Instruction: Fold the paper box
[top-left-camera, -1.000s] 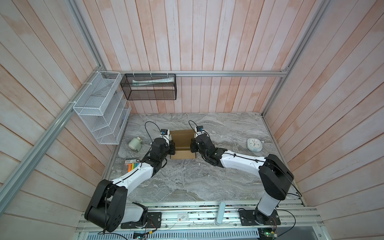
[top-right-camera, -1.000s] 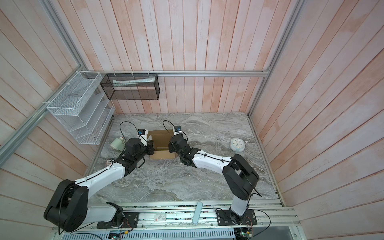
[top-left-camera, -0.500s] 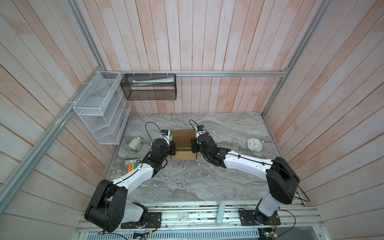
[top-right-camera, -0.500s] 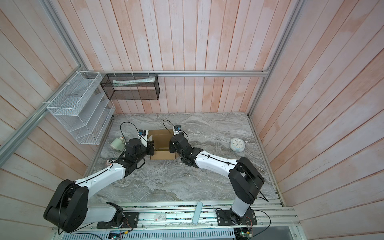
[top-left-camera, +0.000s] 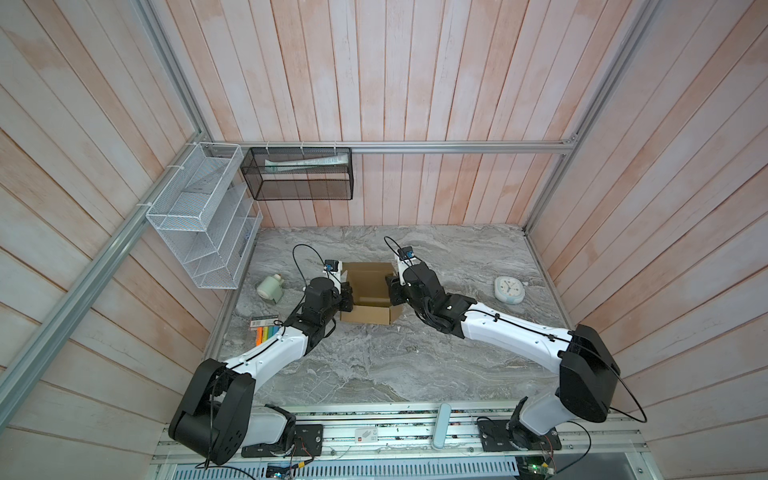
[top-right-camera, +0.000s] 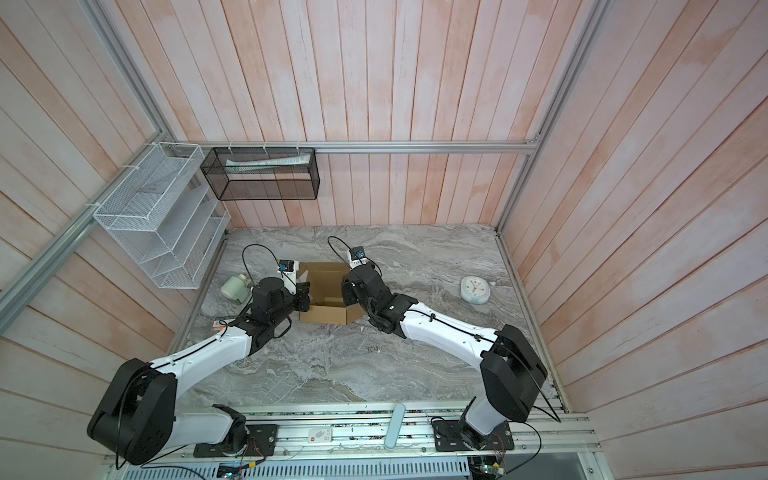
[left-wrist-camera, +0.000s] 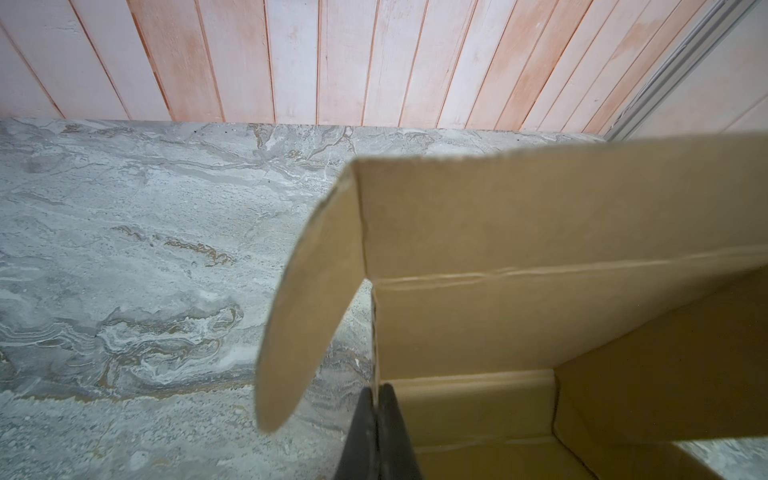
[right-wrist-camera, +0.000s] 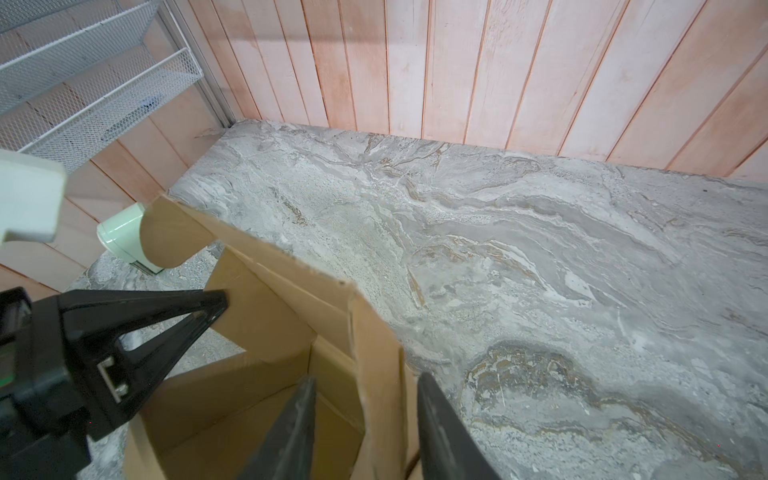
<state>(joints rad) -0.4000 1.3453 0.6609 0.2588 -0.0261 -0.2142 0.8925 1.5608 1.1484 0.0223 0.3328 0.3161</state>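
Where the desk meets the left wall: white wire-mesh tiered rack (top-left-camera: 199, 216), mounted above the grey marble-patterned desk (top-left-camera: 374, 365).
Left edge: pale green cylindrical container (top-left-camera: 270, 289), on its side; flat pack of coloured markers (top-left-camera: 266, 332) nearer the front.
Left claw (left-wrist-camera: 377, 392): pinched tight on the left wall of the plain brown corrugated cardboard box (top-left-camera: 368, 286).
Box: mid-desk, toward the back, between both claws; walls raised, top open, rear panel standing tall, a rounded flap jutting from its left end.
Right claw (right-wrist-camera: 365, 378): jaws parted, straddling the right wall, one finger inside, one outside, not clamped on it.
Right side: pale blue clock (top-left-camera: 509, 289), face up, well apart from the box.
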